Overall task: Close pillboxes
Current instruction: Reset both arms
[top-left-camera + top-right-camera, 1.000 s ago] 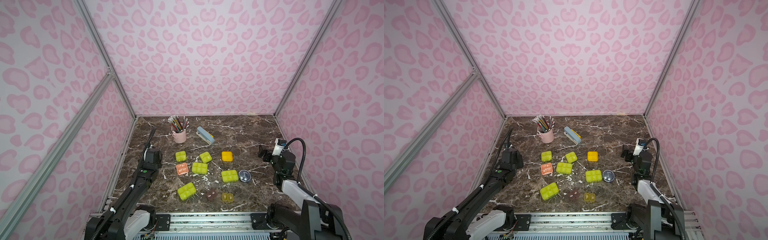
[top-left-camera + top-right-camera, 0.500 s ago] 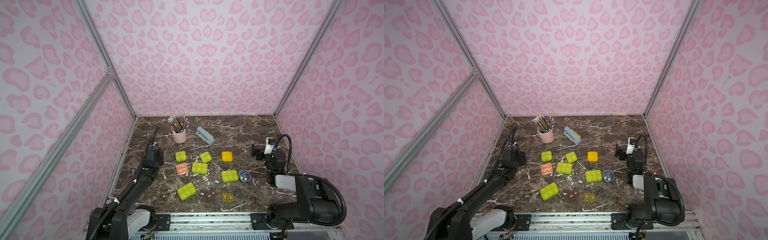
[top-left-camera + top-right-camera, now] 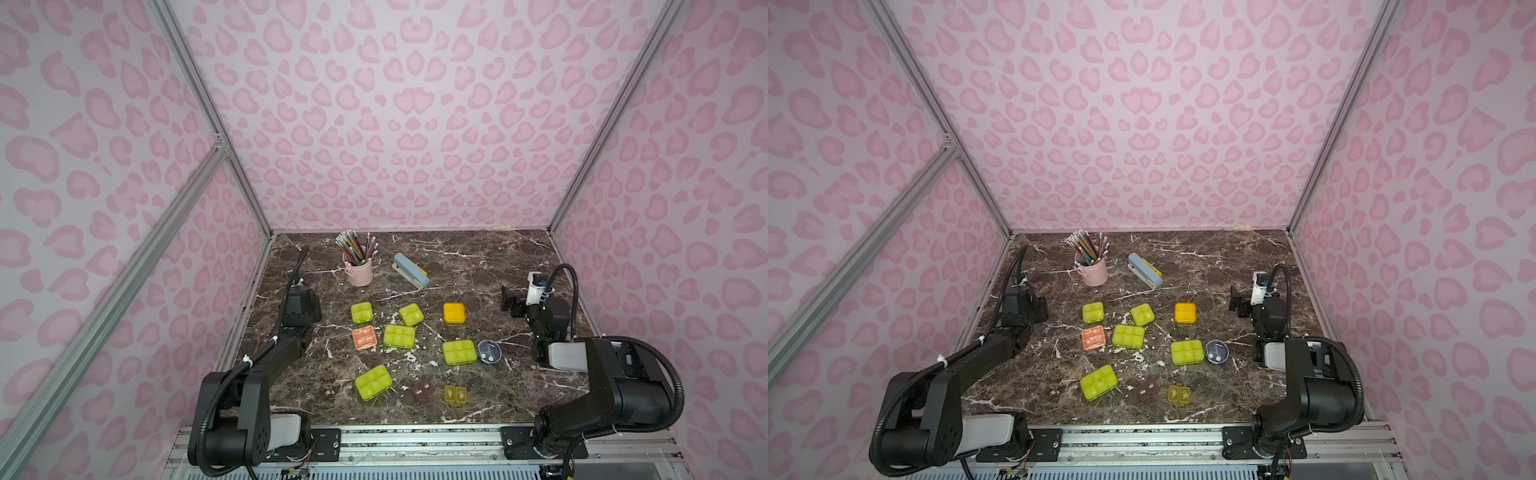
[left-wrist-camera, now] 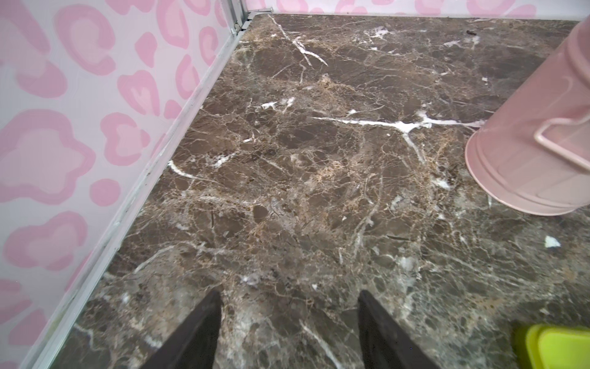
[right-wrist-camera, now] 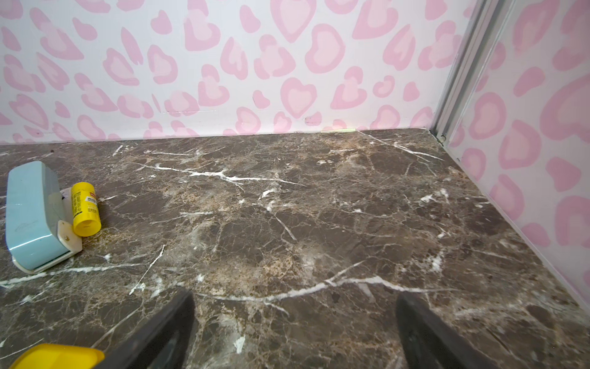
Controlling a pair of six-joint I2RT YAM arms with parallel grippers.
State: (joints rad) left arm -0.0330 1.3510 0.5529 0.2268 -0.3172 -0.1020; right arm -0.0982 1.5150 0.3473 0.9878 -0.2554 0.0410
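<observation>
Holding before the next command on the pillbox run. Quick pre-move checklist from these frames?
1. Left claw open, empty: ok.
2. Right claw open, empty: ok.
3. Both claws over bare table, clear of the pillboxes: ok.
4. Lids latched: cannot tell; none stands raised in both top views.
5. Round grey pillbox apart from the lime pillbox beside it: cannot tell.
6. Pencil cup upright, stapler away from the boxes: ok.

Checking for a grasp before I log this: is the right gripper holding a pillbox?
No: the right wrist view shows the right gripper open above the marble table, with nothing between its jaws.
</observation>
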